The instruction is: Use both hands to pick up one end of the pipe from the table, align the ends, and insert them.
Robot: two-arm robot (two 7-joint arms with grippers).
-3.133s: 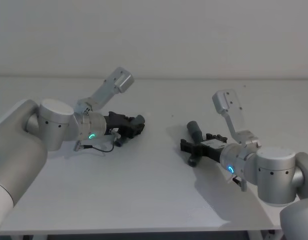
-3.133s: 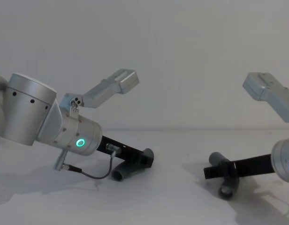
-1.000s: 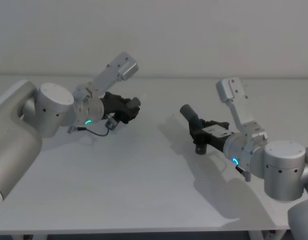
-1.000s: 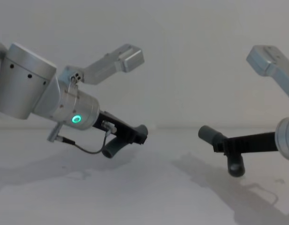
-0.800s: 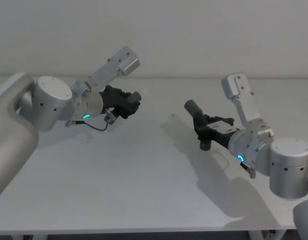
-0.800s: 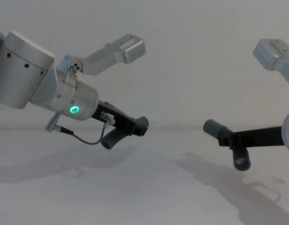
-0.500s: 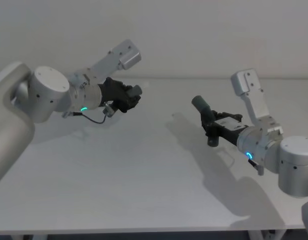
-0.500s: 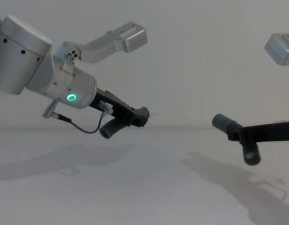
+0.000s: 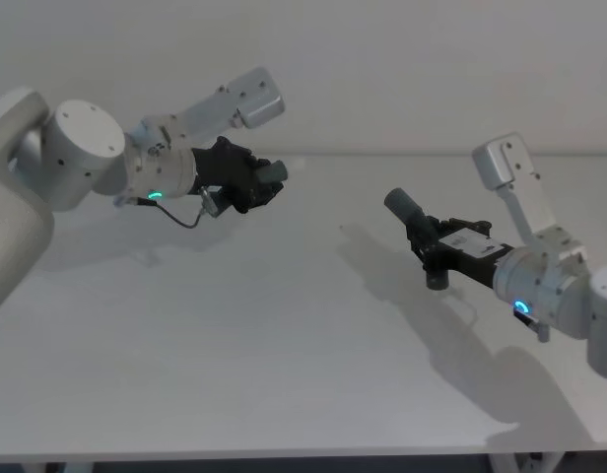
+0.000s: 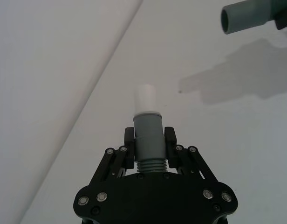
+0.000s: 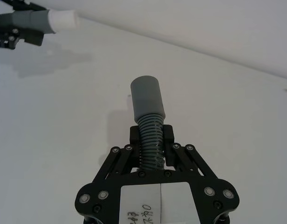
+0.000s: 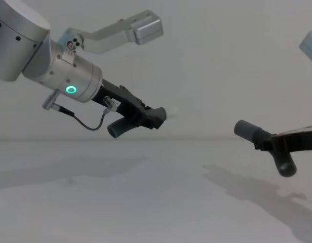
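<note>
Both pipe pieces hang in the air above the white table [image 9: 235,345]. My left gripper [image 9: 252,183] is shut on one dark grey piece [image 10: 148,135]; its pale spigot end [image 10: 145,97] sticks out past the fingers and points toward the right arm. My right gripper [image 9: 434,244] is shut on the ribbed neck of the other piece [image 11: 150,135], whose wider grey collar [image 11: 146,97] faces back to the left. In the chest view the left gripper [image 12: 152,117] and right gripper [image 12: 271,142] are held apart, with a wide gap between the two ends.
The arms cast shadows [image 9: 412,296] on the bare table. A plain pale wall [image 9: 382,69] rises behind its far edge. A thin cable [image 12: 90,124] loops under the left wrist.
Both grippers have lifted their pipe pieces off the table and raised them. The right gripper has drifted right and the left has tilted its spigot toward it.
</note>
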